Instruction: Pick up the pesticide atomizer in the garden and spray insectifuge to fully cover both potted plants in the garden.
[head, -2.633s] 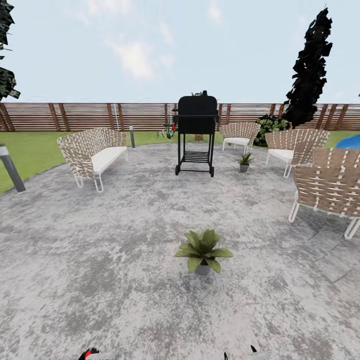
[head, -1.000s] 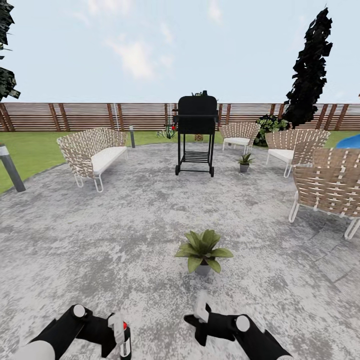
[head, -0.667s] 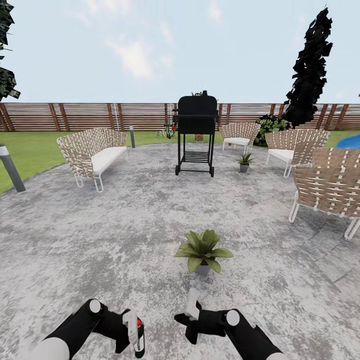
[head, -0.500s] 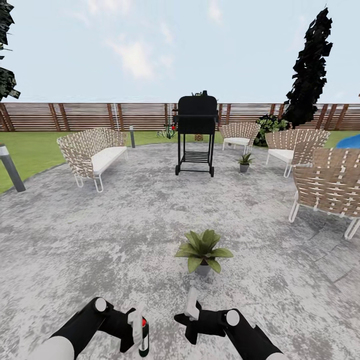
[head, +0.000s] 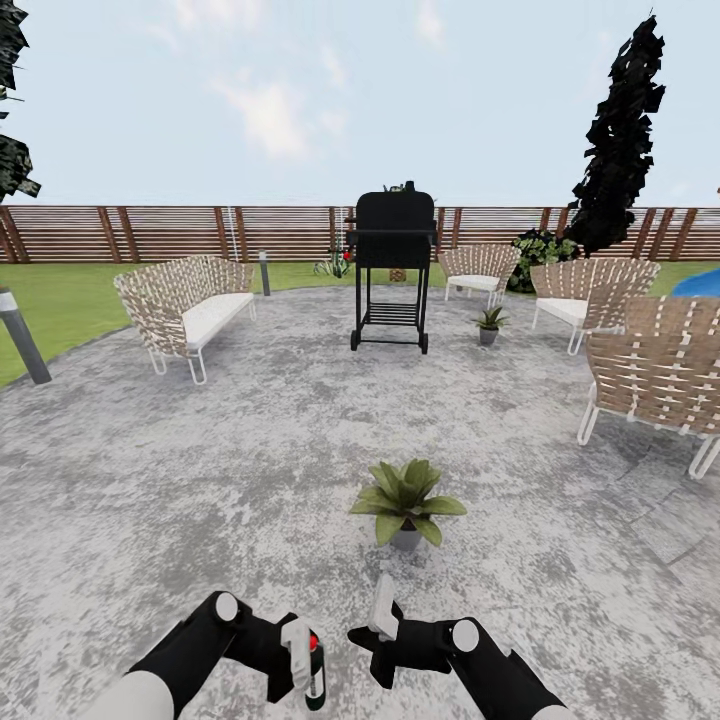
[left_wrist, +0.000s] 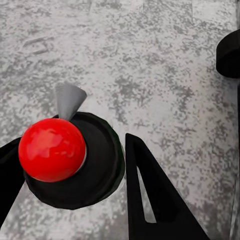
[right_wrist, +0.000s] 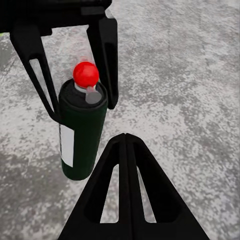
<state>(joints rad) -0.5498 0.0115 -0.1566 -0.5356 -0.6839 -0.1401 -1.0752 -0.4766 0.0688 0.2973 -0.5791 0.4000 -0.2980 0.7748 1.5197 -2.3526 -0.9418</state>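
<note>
Mottled stone patio (head: 200, 480) carries the near potted plant (head: 405, 498); left hand (head: 300, 665) grips the pesticide atomizer (head: 314, 675) upright, apparently readying to spray; right hand (head: 383, 612) looks closed, empty.

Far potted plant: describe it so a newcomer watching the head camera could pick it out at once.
Find the black grill standing at the back of the stone patio. Just to its right, in front of the woven chairs, a small plant in a grey pot sits on the paving. It looks smaller than the broad-leaved plant close to the robot's grippers.
</note>
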